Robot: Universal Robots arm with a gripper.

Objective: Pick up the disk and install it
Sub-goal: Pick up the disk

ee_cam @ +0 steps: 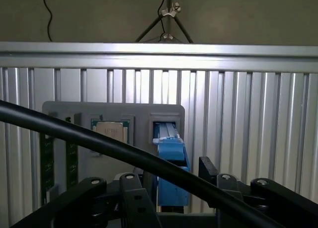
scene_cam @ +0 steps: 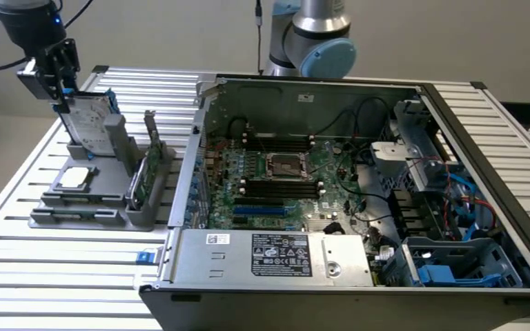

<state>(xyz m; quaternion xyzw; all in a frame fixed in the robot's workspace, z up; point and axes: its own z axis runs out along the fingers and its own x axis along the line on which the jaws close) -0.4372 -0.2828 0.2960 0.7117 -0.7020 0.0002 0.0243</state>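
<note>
Work cell, disk installation: the gripper (scene_cam: 61, 93) of a Universal Robots arm (scene_cam: 325, 48) hangs over the disk (scene_cam: 90, 121) at the exterior view's left; its fingers stand wide apart, one on either side of the drive's upper end, and are not clamped on it. The silver-grey disk stands upright on edge in a grey holder (scene_cam: 99, 200), its white printed label showing and blue rails running along its edges. The holder sits on a slatted aluminium table (scene_cam: 53, 276), just beside an open computer case (scene_cam: 311, 96). A square processor chip (scene_cam: 74, 177) lies flat in a recess of the holder, near the foot of the disk; a green circuit card (scene_cam: 150, 165) stands on edge in a slot on the holder's side nearer the case.

Inside the case the motherboard (scene_cam: 275, 200) lies exposed with its processor socket (scene_cam: 283, 165) near the middle; a power supply (scene_cam: 275, 252) runs along the near wall; a blue drive cage (scene_cam: 458, 265) fills the near corner toward the exterior view's right.

In the wrist view the disk appears edge-on, its blue rail between the black finger linkages with a gap on each side; a black cable (ee_cam: 124, 156) crosses in front of it.
</note>
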